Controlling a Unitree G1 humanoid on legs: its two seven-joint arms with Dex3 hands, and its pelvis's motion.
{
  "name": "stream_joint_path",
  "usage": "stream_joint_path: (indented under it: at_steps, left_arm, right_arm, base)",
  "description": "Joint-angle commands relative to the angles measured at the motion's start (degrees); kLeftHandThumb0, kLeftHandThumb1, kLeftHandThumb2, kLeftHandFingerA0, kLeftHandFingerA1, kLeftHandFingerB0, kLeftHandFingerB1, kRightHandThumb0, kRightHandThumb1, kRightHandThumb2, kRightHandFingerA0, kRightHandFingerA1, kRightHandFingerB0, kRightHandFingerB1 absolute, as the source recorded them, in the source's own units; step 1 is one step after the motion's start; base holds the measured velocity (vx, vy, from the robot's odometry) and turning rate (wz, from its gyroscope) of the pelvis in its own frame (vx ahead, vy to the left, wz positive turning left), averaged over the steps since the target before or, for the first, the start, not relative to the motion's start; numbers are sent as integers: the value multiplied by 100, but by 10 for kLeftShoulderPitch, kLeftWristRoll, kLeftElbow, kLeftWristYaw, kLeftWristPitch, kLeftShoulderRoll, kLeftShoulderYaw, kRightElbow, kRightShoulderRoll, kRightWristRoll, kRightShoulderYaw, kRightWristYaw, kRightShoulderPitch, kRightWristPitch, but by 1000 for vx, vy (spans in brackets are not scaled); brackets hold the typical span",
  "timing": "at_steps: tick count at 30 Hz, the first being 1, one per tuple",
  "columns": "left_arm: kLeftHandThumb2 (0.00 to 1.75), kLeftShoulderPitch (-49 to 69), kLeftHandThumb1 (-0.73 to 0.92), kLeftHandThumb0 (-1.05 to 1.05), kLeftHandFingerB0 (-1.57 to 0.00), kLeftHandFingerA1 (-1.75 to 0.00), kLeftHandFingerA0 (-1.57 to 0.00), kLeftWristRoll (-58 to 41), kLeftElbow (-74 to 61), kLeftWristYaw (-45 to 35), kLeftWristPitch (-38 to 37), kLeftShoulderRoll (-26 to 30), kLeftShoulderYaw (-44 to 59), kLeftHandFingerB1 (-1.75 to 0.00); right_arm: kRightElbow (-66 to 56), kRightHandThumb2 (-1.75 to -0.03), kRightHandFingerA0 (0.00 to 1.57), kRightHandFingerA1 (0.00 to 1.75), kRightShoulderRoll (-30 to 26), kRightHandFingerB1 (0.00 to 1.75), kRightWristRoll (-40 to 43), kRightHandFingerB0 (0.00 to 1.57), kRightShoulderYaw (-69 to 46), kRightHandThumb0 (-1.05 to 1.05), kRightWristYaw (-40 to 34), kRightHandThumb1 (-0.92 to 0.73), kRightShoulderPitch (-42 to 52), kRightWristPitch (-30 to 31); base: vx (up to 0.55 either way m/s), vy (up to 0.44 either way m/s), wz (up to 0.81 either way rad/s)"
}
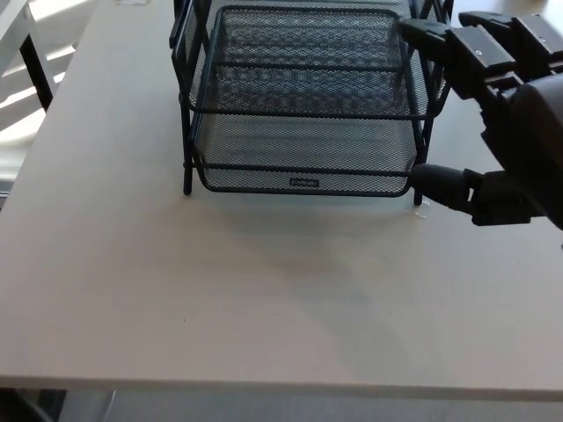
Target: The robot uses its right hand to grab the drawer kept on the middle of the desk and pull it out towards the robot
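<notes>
Two black mesh drawers [303, 145] stacked in a wire frame, mid-counter [264, 290], far side. Likely light, stiff, slides easily; best hold is the front rim. Right hand [497, 123] spread wide, empty, at the frame's right front corner, thumb near the lower rim.

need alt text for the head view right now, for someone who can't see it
A black robot right hand, fingers apart, reaches in from the right beside a black mesh drawer organizer standing on a pale grey desk. Its thumb is at the lower drawer's front right corner; it holds nothing.
</notes>
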Motion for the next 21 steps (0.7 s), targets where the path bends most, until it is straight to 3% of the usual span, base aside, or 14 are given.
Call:
stream_joint_path:
  at_steps: [1, 2, 4, 5, 6, 7, 17, 18, 20, 21]
  left_arm:
    - [60, -4, 68, -33, -57, -87, -59, 6, 3, -6, 2, 2, 0, -60]
    - [60, -1, 68, -32, -58, -86, -59, 5, -2, -9, 2, 3, 2, -59]
    - [60, -1, 67, -32, -59, -85, -60, 7, 1, -3, -3, 3, 2, -59]
    - [60, 2, 70, -32, -58, -88, -59, 2, -3, -5, -5, 0, 5, -63]
    - [61, 2, 69, -32, -57, -87, -58, -2, -6, -9, -1, -1, 6, -62]
    - [60, -1, 68, -32, -57, -86, -58, -1, -5, -11, 2, -2, 4, -62]
    - [60, -7, 68, -31, -60, -87, -60, 3, 5, -5, -8, -2, 0, -62]
    - [60, -3, 68, -33, -59, -86, -61, 2, 0, -6, -7, -1, 2, -61]
    - [61, -5, 67, -32, -59, -85, -60, 2, 3, -7, -6, -1, 1, -59]
    - [60, -5, 68, -32, -59, -86, -60, 3, 5, -4, -10, -1, 1, -59]
  right_arm:
    - [32, -61, 3, 42, 21, 36, -60, 13, 31, -90, -3, -69, -33, -8]
    - [46, -94, 3, 46, 25, 45, -69, 7, 37, -88, -16, -52, -40, -16]
    - [61, -96, 3, 45, 31, 45, -74, 7, 43, -88, -25, -54, -48, -26]
    - [89, -95, 3, 40, 37, 42, -79, 9, 53, -87, -45, -52, -58, -40]
    - [109, -61, 2, 42, 43, 35, -86, 11, 62, -88, -55, -67, -68, -46]
    - [116, -60, 1, 40, 46, 35, -89, 9, 65, -87, -54, -67, -72, -47]
    - [238, -59, 0, 41, 88, 35, -135, 7, 107, -91, -123, -61, -131, -74]
    - [248, -94, 1, 27, 91, 33, -140, 7, 110, -82, -128, -46, -136, -74]
    - [260, -93, 2, 29, 96, 35, -143, 7, 113, -82, -135, -45, -141, -75]
    - [271, -59, 0, 39, 98, 34, -148, 7, 115, -87, -143, -59, -146, -76]
  base:
    - [0, 0, 0]
    - [0, 0, 0]
    - [0, 0, 0]
    - [0, 0, 0]
    - [0, 0, 0]
    - [0, 0, 0]
    - [0, 0, 0]
    - [0, 0, 0]
    - [0, 0, 0]
    - [0, 0, 0]
